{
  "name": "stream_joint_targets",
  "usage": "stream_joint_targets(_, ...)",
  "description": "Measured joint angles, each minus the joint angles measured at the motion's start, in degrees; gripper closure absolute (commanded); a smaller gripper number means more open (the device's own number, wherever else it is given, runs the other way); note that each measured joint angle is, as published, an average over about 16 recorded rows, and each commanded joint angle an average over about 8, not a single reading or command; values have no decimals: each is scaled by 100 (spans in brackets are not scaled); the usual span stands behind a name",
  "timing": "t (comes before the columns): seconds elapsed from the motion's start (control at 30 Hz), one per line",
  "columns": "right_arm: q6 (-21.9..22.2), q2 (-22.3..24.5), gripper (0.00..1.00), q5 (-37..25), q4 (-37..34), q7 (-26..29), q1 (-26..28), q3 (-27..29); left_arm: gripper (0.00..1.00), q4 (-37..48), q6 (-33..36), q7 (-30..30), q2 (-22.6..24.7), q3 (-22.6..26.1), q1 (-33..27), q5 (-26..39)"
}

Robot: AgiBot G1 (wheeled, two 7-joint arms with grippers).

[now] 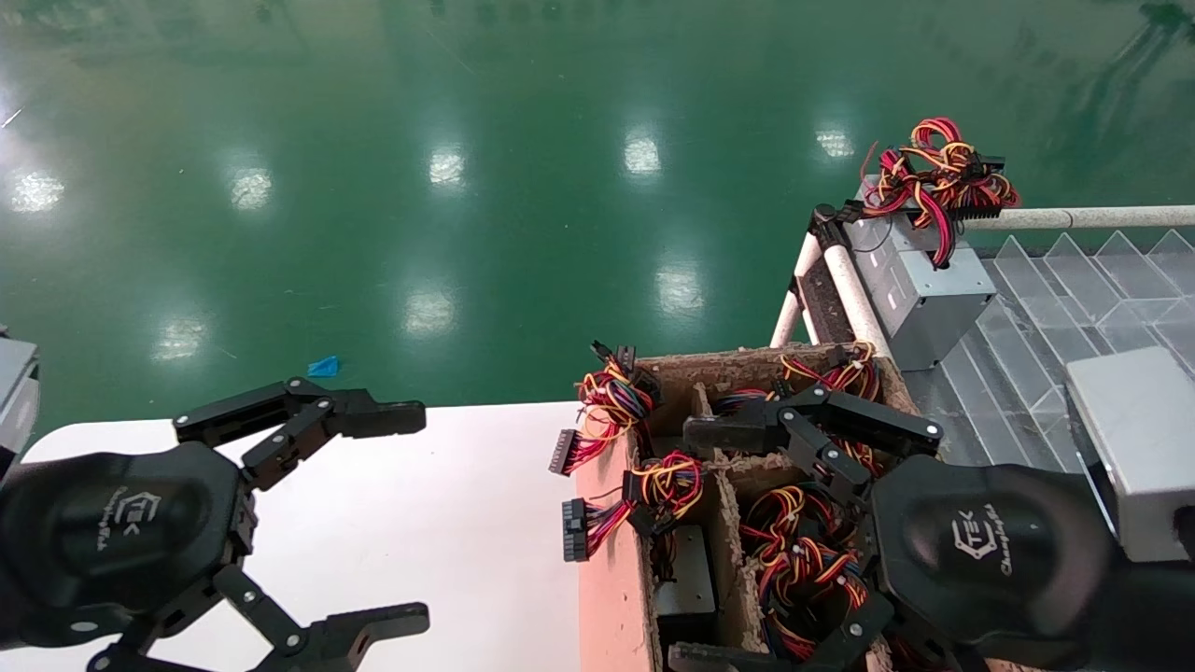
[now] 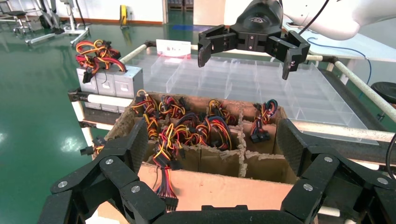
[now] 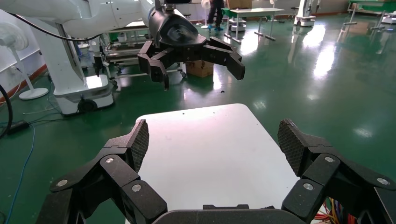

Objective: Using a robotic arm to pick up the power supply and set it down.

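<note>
Your landmark is the divided cardboard box (image 1: 747, 373) beside the white table (image 1: 448, 523). Your right gripper (image 1: 719, 541) hovers directly above that box, its fingers (image 1: 728, 431) spread wide and holding nothing — one finger lies over the box's far cells, the other over its nearer cells. The glossy black housing with the white TEK mark sits just behind, over the box's right-hand side, and the arm runs off toward the grey boxy wrist module (image 1: 1134, 448) further right of the box.

Your left gripper (image 1: 392, 513) hangs over the white table, well apart from the box on its right, pointed toward it. Its jaws are also wide and empty; in the left wrist view both finger pads (image 2: 137, 144) frame the box without touching it.

Inside the box you see power supplies (image 1: 686, 569) standing in the cells, mostly buried under red, yellow, orange and black wire bundles (image 1: 667, 476), with connector plugs (image 1: 575, 528) spilling over the box's left wall. One more grey power supply (image 1: 920, 280) lies beyond the box's far right corner, on the clear-partitioned tray rack (image 1: 1102, 280) — its own cable tangle (image 1: 938, 177) heaped on top, resting against the white pipe rail (image 1: 854, 289).
</note>
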Motion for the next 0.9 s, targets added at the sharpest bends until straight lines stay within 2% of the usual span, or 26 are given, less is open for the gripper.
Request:
stream_joint_targets(0.57,0,0,0,0,0,0,0,0,0,0,0,0,0,0,0,0)
stream_joint_targets(0.6,0,0,0,0,0,0,0,0,2,0,0,0,0,0,0,0)
stream_joint_targets(0.83,121,10,0,1,-160,5,8,33,90,0,0,0,0,0,0,0)
stream_joint_targets(0.87,127,17,0,-2,-181,10,3,32,100,0,0,0,0,0,0,0)
stream_joint_targets(0.9,139,25,0,-11,-208,14,-4,32,100,0,0,0,0,0,0,0)
